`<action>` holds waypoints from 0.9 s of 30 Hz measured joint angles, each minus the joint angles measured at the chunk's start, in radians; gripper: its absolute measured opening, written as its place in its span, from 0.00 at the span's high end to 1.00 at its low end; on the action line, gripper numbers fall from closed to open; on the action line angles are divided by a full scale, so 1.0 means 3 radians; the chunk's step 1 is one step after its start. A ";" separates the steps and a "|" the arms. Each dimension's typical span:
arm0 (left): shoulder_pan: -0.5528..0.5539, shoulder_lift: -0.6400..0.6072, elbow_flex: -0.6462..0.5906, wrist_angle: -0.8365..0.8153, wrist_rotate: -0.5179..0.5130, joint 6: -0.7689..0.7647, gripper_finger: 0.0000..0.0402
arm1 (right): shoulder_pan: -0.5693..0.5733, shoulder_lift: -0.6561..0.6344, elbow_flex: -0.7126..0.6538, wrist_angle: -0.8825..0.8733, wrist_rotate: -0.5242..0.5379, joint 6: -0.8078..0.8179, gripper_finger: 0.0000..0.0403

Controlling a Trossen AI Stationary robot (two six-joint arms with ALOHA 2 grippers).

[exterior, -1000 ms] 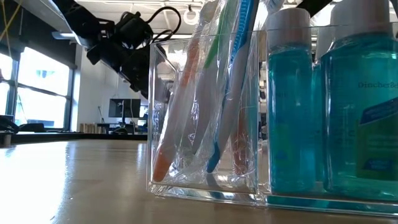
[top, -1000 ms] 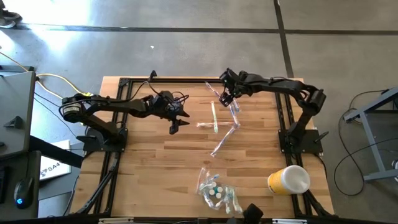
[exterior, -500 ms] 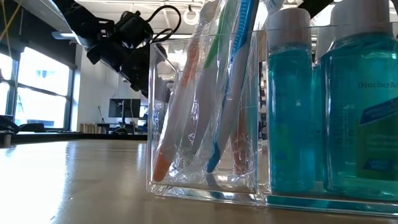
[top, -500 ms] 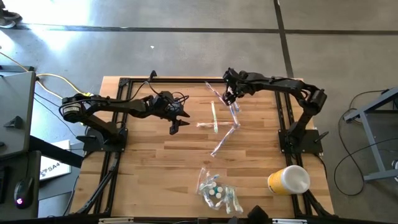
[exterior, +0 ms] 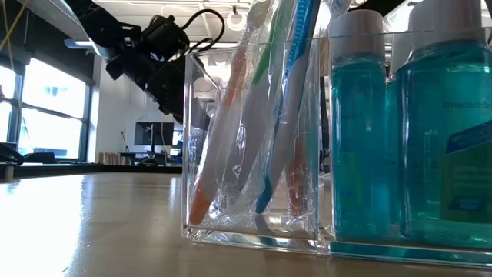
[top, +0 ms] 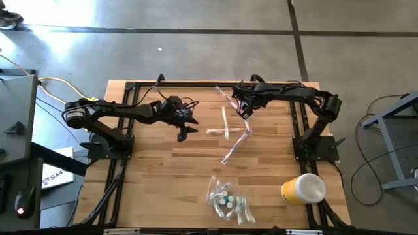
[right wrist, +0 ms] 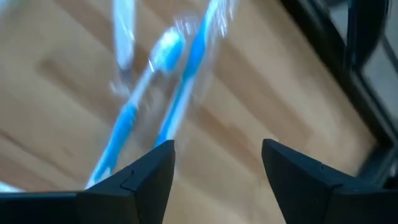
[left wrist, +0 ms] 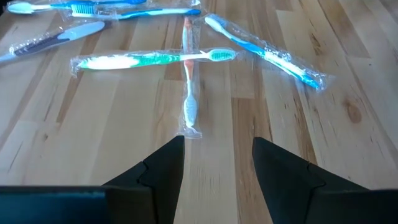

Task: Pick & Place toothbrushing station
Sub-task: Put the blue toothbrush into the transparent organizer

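Change: your right gripper (top: pixel 239 103) has shifted slightly over the far toothbrushes (top: pixel 234 104), fingers apart, empty.
Left gripper (top: pixel 183 132): fingers apart, near the green toothbrush (left wrist: pixel 152 58).
Organizer (exterior: pixel 254 138): holds toothbrushes.

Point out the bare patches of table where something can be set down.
Bare wood lies between the left gripper and the clear acrylic organiser, along the table's left side. Crowded: the wrapped toothbrushes under the right gripper.

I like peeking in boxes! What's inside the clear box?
The clear plastic box holds wrapped toothbrushes standing tilted, orange, green and blue. Crinkly wrappers blur how many there are, and their tops are cut off.
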 joint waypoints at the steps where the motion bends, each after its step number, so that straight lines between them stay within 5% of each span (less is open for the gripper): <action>1: 0.0000 0.0000 -0.0013 0.0015 0.0000 0.0000 0.55 | 0.0015 0.0000 -0.0001 -0.0093 0.0000 0.0063 0.43; 8: 0.0003 0.0000 -0.0211 0.0248 -0.0001 0.0001 0.55 | 0.0024 0.0001 -0.0005 -0.0178 -0.0039 0.0133 0.45; 27: 0.0003 0.0000 -0.0322 0.0479 0.0001 -0.0040 0.55 | -0.0096 0.0189 -0.0496 0.0963 -0.0337 0.0097 0.45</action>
